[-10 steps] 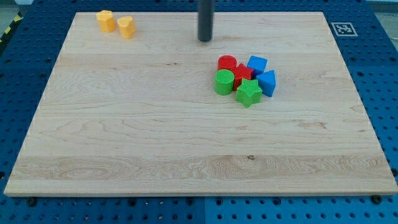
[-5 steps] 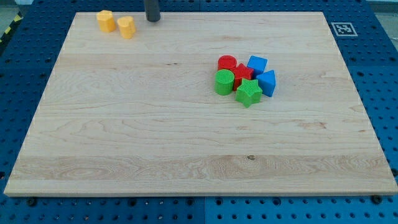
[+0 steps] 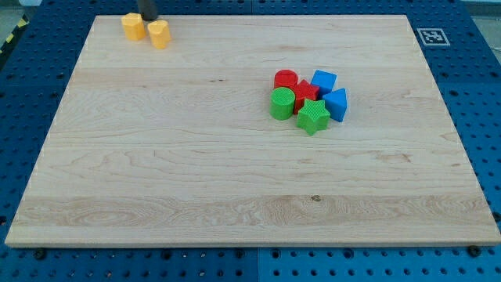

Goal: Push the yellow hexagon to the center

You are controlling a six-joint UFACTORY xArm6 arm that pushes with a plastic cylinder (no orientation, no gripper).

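Observation:
The yellow hexagon [image 3: 133, 26] sits at the board's top left corner. A second yellow block [image 3: 159, 34], of rounded shape, stands just to its right, a small gap between them. My tip [image 3: 149, 17] is at the view's top edge, just above the gap between the two yellow blocks, close to the hexagon's upper right side. Only the lowest bit of the rod shows. I cannot tell whether the tip touches either block.
Right of the board's middle is a tight cluster: red cylinder [image 3: 286, 78], red star [image 3: 304, 92], blue cube [image 3: 323, 81], blue triangle [image 3: 337, 104], green cylinder [image 3: 282, 103], green star [image 3: 312, 117]. A black-and-white marker [image 3: 430, 36] sits at the top right corner.
My tip has slid left along the board's top edge, from above the cluster to just above the two yellow blocks. No block has moved.

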